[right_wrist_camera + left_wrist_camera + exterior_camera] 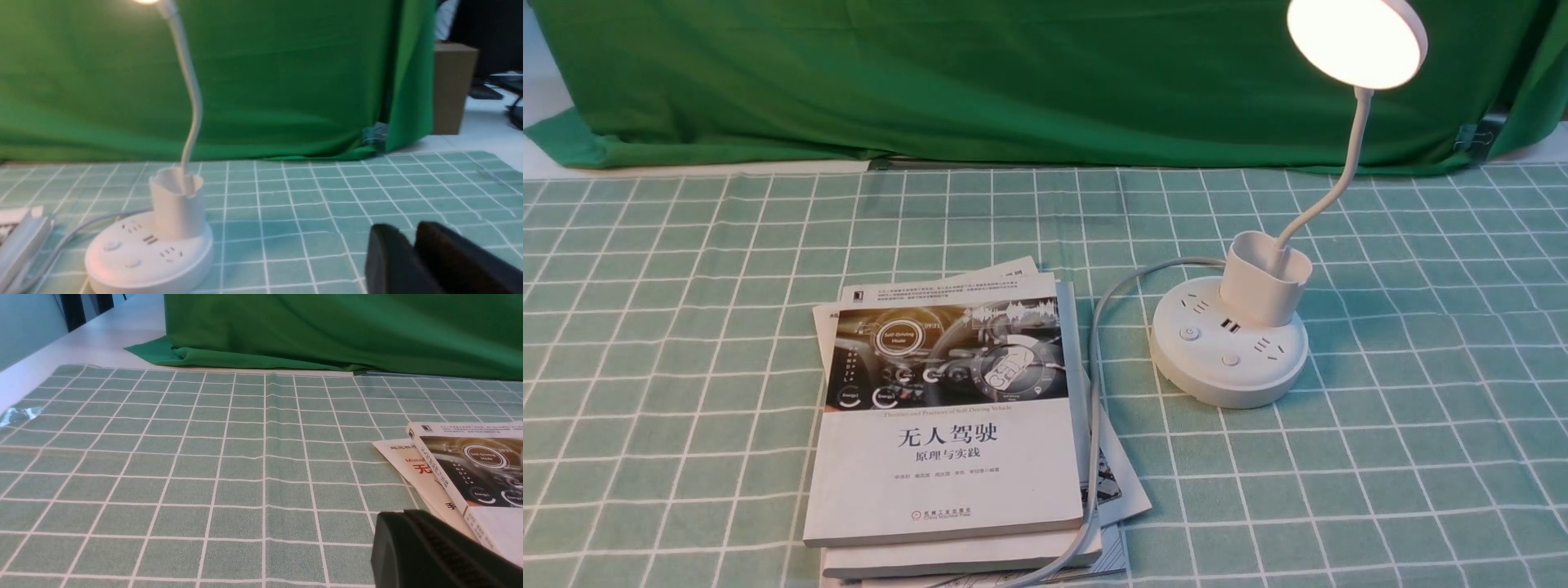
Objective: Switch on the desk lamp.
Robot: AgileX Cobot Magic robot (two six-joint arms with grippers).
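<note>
Green checked cloth, green backdrop. Desk lamp (1262, 294) stands right of the books (947, 408), head glowing; task looks done. Right claw (410, 237) partly open, apart from the base. Left claw (408, 539): shut, empty. Risk: a second button press kills the light.

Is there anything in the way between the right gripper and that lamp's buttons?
Nothing visible. In the right wrist view, only checked tablecloth lies between the right gripper and the desk lamp; the books sit on its other side.
</note>
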